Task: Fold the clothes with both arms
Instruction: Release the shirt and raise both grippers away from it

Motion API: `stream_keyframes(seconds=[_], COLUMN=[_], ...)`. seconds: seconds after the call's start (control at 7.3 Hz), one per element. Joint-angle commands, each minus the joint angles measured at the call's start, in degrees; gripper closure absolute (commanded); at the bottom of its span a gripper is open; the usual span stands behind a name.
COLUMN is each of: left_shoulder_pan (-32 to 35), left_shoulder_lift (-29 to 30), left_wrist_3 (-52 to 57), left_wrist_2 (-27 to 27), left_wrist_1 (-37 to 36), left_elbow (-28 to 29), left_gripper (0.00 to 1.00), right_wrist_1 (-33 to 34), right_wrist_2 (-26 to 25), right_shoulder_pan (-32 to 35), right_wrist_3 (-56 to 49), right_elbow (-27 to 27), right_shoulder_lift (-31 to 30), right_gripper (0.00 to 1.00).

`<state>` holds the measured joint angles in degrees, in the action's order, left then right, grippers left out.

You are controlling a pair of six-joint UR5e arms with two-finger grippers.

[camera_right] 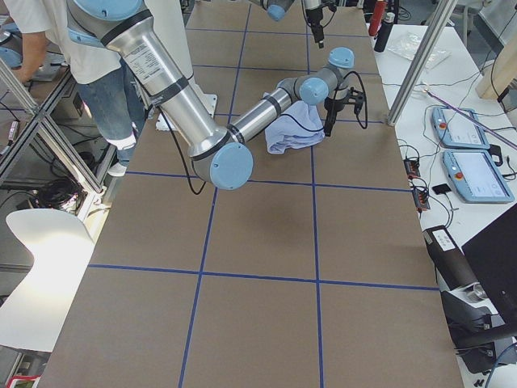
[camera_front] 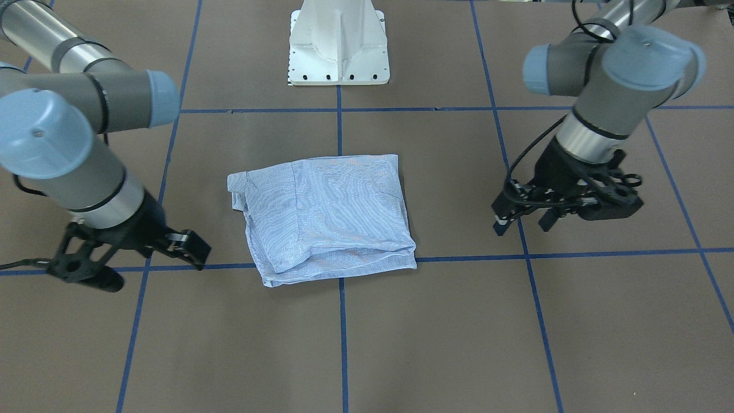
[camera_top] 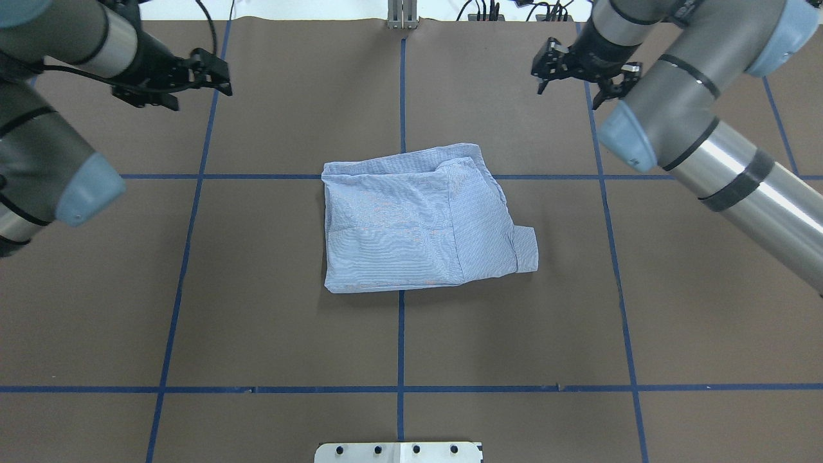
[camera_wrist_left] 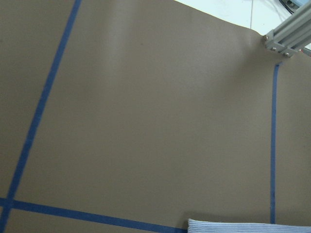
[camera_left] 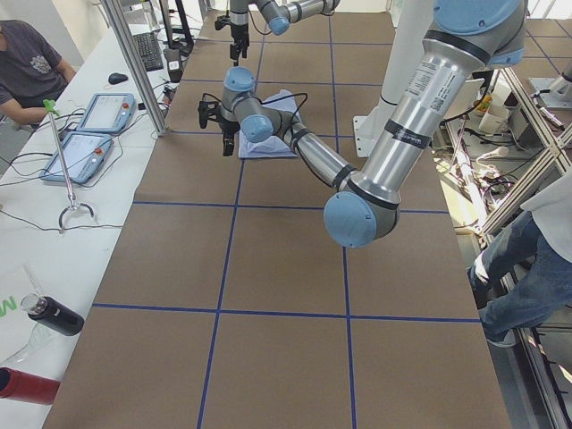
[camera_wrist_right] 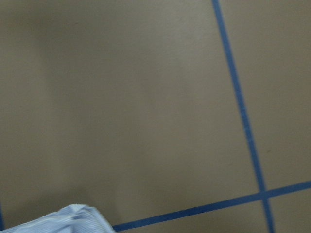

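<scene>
Centrally on the brown, blue-taped table (camera_top: 289, 308) lay the folded shirt (camera_top: 418, 218), long axis parallel to the far edge, cuff (camera_top: 527, 249) toward the right edge. The left gripper (camera_top: 196, 89) and right gripper (camera_top: 571, 95) hung wide open, empty, nearer that far edge.

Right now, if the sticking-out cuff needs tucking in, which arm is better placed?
Right, probably. The cuff juts from the shirt on the right gripper's side; the left gripper would have to cross the folded shirt. Both grippers are open and clear of the cloth.
</scene>
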<state>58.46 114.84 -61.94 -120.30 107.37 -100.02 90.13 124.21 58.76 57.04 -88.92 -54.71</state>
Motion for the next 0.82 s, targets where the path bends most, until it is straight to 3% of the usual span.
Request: stream_keyframes(seconds=[0.0,0.27,0.55,0.68], left_shoulder_pan=[7.18,13.65,25.16,28.17], left_shoulder_lift=[-8.55,-19.59,-27.53,-28.09], left_wrist_3=[15.21,35.46,54.04,54.72], left_wrist_2=[-2.31,-2.92,-9.93,-10.04], left_wrist_1=[-8.79,-13.41,-12.71,-12.62], left_elbow=[-7.44,-13.78,-12.15,-10.65], left_gripper=[0.0,0.0,0.0,0.0], right_wrist_1=[1.37,1.45,1.54,1.11], right_wrist_2=[2.51,4.9,5.6,5.52], right_shoulder_pan=[7.57,13.37,22.23,23.67], right_wrist_3=[-21.27,-37.44,-53.28,-54.13], right_elbow=[-4.22,-8.17,-7.85,-7.41], right_shoulder_lift=[-10.88,-22.31,-31.64,-34.38], right_gripper=[0.0,0.0,0.0,0.0])
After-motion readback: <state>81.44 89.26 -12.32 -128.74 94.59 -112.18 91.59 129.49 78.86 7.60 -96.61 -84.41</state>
